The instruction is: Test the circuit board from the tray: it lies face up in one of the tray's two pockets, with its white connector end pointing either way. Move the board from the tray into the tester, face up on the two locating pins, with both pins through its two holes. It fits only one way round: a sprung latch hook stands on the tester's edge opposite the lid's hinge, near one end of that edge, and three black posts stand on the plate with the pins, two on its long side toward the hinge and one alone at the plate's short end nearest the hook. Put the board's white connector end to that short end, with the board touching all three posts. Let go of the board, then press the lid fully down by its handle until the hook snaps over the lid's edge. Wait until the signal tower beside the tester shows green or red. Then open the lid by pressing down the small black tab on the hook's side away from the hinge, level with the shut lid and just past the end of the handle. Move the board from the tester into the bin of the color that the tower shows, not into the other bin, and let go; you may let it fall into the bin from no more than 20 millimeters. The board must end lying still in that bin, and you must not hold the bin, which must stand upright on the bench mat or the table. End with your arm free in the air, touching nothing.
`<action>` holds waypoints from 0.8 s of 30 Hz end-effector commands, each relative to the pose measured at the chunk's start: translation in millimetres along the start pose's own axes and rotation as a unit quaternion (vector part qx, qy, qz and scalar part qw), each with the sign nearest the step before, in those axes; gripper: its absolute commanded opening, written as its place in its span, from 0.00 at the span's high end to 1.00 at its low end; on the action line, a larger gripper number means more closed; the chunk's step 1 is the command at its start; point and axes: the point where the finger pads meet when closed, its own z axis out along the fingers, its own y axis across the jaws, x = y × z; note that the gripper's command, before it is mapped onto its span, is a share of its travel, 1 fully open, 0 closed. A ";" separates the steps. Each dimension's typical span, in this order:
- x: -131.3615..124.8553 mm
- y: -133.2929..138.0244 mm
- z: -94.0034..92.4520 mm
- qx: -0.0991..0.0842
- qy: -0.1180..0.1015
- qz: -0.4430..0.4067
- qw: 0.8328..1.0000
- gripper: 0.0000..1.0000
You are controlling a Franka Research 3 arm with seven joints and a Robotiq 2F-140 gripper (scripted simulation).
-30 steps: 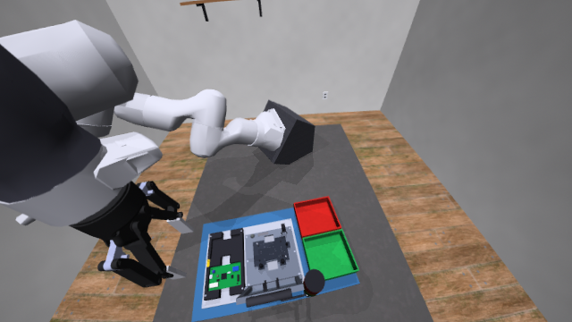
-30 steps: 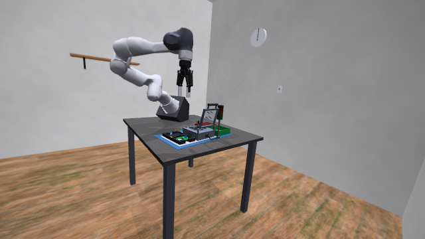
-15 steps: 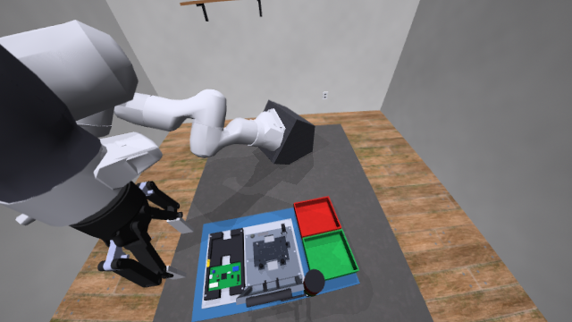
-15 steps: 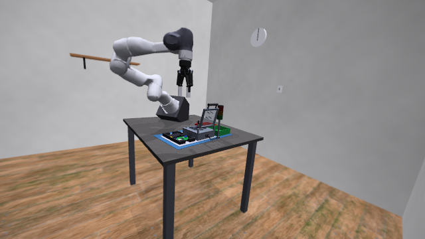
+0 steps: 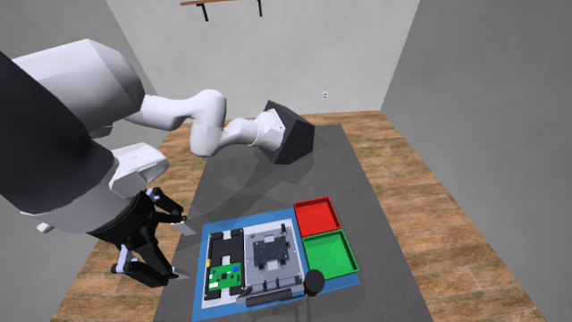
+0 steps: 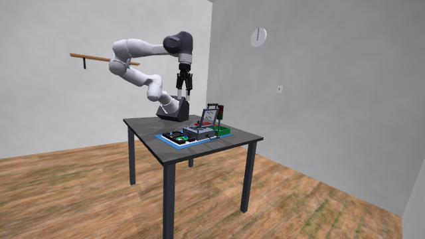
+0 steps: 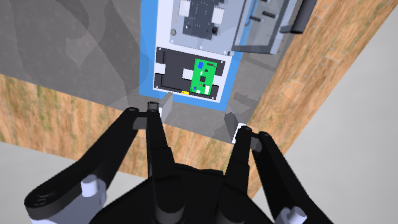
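Pincer (image 5: 179,246) high over counter's (image 5: 250,179) left edge, fingers part-open, nothing between them. Tray (image 5: 215,250) on blue mat (image 5: 198,309); green circuit board (image 5: 224,276) in tray's near pocket. Right of tray: tester (image 5: 295,264), lid (image 6: 210,117) raised. Signal tower (image 5: 314,282) near corner. Far right: red bin (image 5: 297,219), green bin (image 5: 353,264).

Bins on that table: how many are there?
2. A red bin and a green bin stand side by side on the blue mat, beside the tester. None seems hidden.
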 end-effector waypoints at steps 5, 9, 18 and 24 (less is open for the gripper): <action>0.8 3.6 26.4 -0.005 0.002 -0.001 1.000 0.42; 0.9 3.9 54.5 -0.005 0.002 -0.001 1.000 0.42; 1.2 4.5 117.8 -0.005 0.002 -0.001 1.000 0.42; 1.4 4.9 166.6 -0.005 0.002 -0.001 1.000 0.42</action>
